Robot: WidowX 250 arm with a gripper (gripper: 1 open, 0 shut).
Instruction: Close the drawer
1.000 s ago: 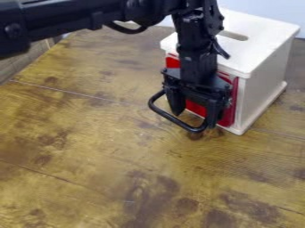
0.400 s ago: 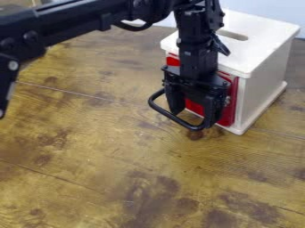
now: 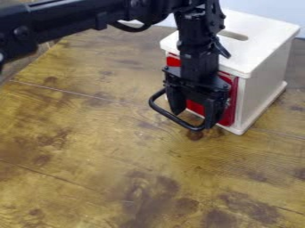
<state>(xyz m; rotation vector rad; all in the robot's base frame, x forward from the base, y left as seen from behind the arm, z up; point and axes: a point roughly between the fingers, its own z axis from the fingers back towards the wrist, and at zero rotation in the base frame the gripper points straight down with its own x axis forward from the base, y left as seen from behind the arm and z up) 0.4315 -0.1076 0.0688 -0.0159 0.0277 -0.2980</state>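
The red drawer (image 3: 230,100) sits low in the pale wooden cabinet (image 3: 256,44) at the upper right, its flat red front sticking out slightly past the cabinet face. Its large black loop handle (image 3: 166,113) juts out toward the lower left. My black gripper (image 3: 197,110) hangs straight down in front of the drawer front and covers most of it. The fingers (image 3: 177,102) stand apart with red showing between them, and the loop handle passes around and below them. I cannot tell whether the fingers touch the front.
My arm (image 3: 84,18) reaches in from the upper left across the worn wooden tabletop (image 3: 95,151). The cabinet has a slot (image 3: 238,37) in its top and stands near the table's back edge.
The gripper and drawer stay almost where they were. Only the arm's upper link at the top left has shifted a little.
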